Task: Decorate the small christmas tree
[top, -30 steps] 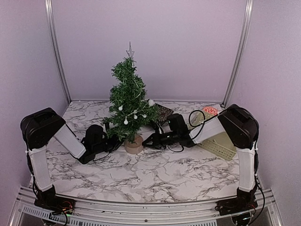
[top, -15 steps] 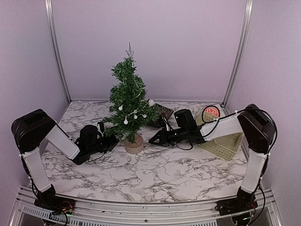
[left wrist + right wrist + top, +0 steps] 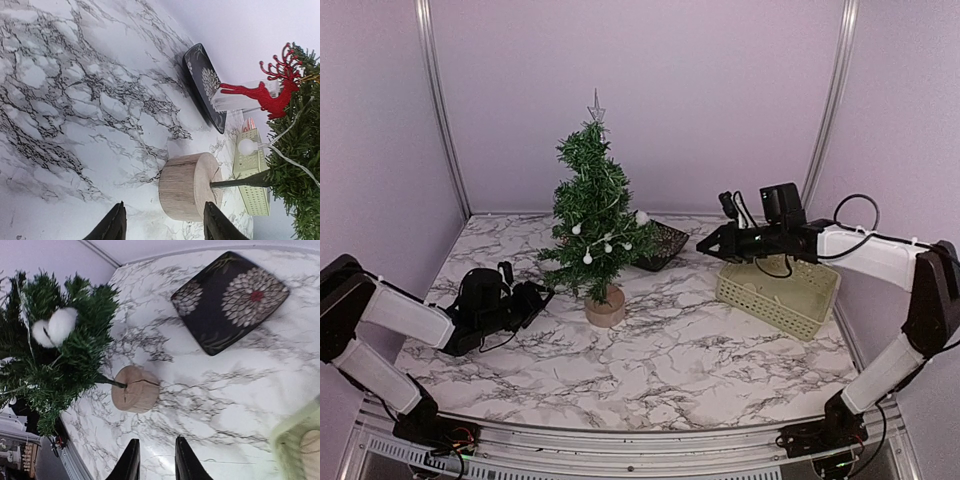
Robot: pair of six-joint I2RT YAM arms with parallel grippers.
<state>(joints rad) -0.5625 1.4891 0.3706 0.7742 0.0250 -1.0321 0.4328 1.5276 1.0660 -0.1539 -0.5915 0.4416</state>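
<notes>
The small christmas tree (image 3: 592,225) stands upright a little left of centre in the top view, on the marble-patterned table (image 3: 670,370), resting on its round log-slice base (image 3: 605,307). A silver star (image 3: 596,103) tops it. A string of white beads (image 3: 588,258) drapes across the lower branches, and a fluffy white ball (image 3: 642,217) sits at the branch tips on the tree's right side. In the left wrist view a red glittery reindeer (image 3: 265,92) hangs at the edge of the branches, in the upper right of the frame.

Just behind and to the right of the tree, a dark square plate (image 3: 660,243) with a flower pattern lies near the back wall. Further right, a pale green slotted basket (image 3: 780,295) sits on the table, well apart from the tree.

The left gripper (image 3: 538,294) is low over the table at the lower left of the tree. It points toward the base, near it but not touching. In its wrist view the fingers (image 3: 116,225) are spread wide with nothing between them, and the base shows beyond the gap.

The right gripper (image 3: 702,244) is held up in the air in the right half of the top view, between plate and basket, pointing left toward the tree. In its wrist view the two fingers (image 3: 131,462) stand slightly parted and hold nothing, with bare table below them.
</notes>
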